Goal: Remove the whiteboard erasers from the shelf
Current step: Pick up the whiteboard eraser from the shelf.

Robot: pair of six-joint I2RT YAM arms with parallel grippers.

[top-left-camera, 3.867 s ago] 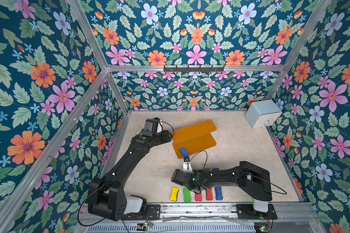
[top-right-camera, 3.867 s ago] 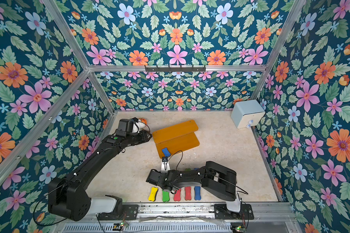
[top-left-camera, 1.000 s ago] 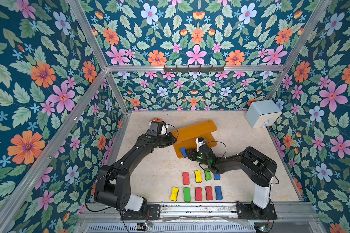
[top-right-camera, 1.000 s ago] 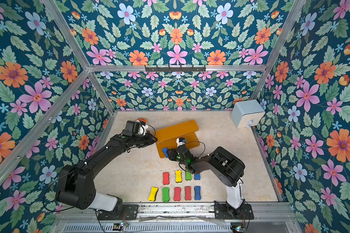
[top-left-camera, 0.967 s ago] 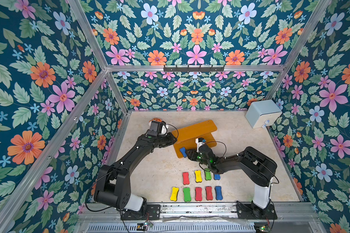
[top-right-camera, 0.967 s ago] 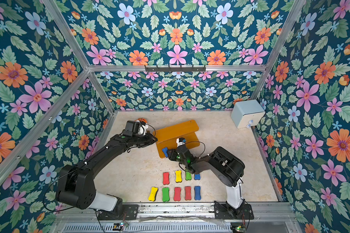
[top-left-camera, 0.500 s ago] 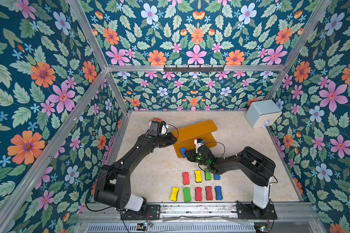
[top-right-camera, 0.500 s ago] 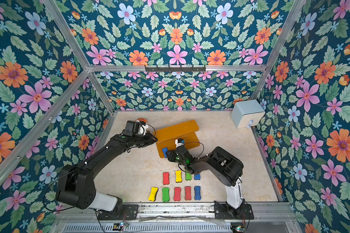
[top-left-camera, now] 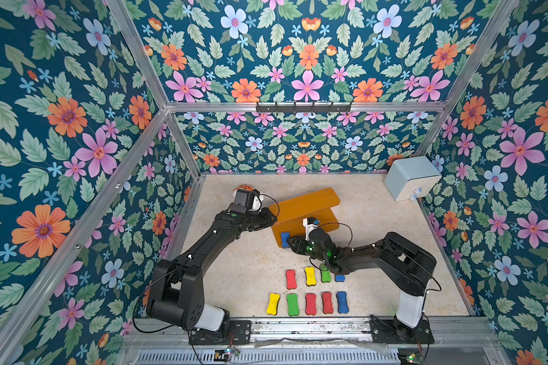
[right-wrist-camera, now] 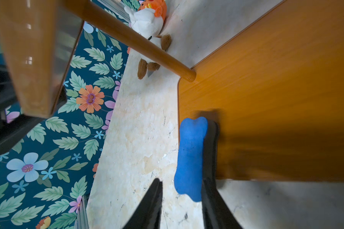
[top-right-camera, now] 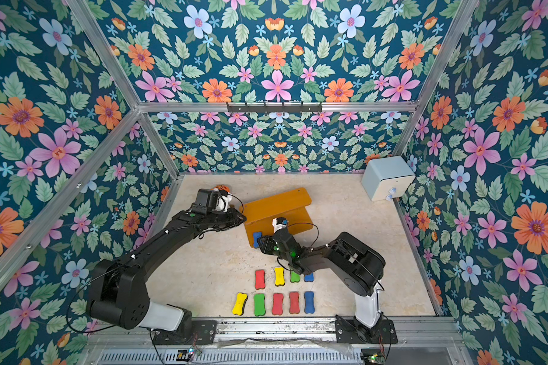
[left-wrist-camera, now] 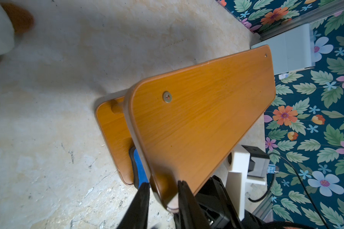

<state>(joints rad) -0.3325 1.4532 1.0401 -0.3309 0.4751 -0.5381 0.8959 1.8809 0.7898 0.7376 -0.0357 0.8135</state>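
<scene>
Item: blue bone-shaped foam eraser (top-left-camera: 284, 239) with a dark base layer, the only one left on the stand
Location: lying flat, blue face up, at the near left corner of the lower board of the two-tier orange-brown wooden shelf (top-left-camera: 304, 203); its near end seems to poke just past the board's edge
Handling: judged very light; the blue side soft and squashy, the base firmer; matt foam should grip well; not fragile, a hard squeeze would only dent it
Where to hold: through its thickness at the overhanging end, or across the narrow waist; the upper board leaves little room above
Right gripper (right-wrist-camera: 182, 180): jaws spread and straddling the eraser's near end; one finger lies against the dark base side, the other just clear of the blue face; nothing pinched yet
Left gripper (left-wrist-camera: 163, 184): part open, jaws straddling the near left corner of the shelf's upper board, apparently steadying it
Shelf build: smooth glossy wood-grain boards with rounded corners, round posts, a screw head on top; stiff, and likely to slide if not held
Already off: nine foam erasers (top-left-camera: 310, 304) in red, yellow, green and blue, in two rows on the near side of the marbled beige tabletop (top-left-camera: 234, 268); two sit partly under the right arm
Bystanders: white and orange plush toy (right-wrist-camera: 149, 25) at the far left; pale blue box (top-left-camera: 412, 178) in the far right corner
</scene>
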